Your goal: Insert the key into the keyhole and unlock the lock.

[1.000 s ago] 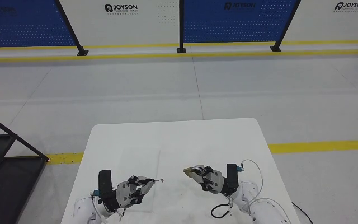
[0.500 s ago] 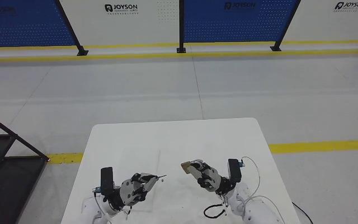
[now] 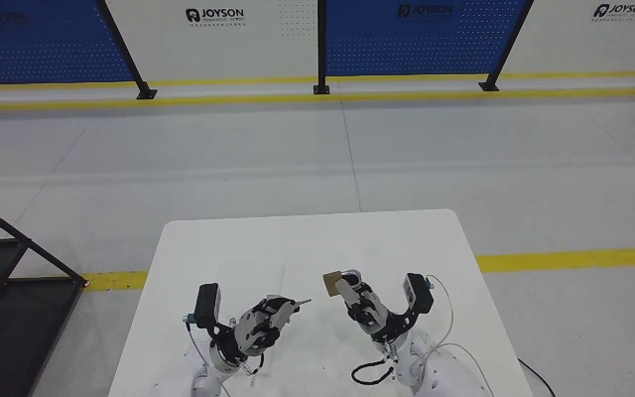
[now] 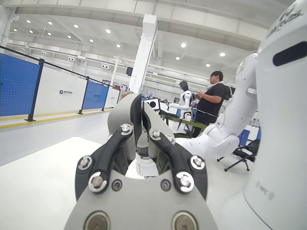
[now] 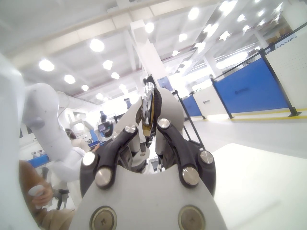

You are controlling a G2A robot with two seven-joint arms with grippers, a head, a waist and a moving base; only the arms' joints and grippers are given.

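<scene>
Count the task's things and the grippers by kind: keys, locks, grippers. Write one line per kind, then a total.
Keys: 1, the key, held in the left gripper
Locks: 1, the lock, held in the right gripper
Grippers: 2
Total: 4
</scene>
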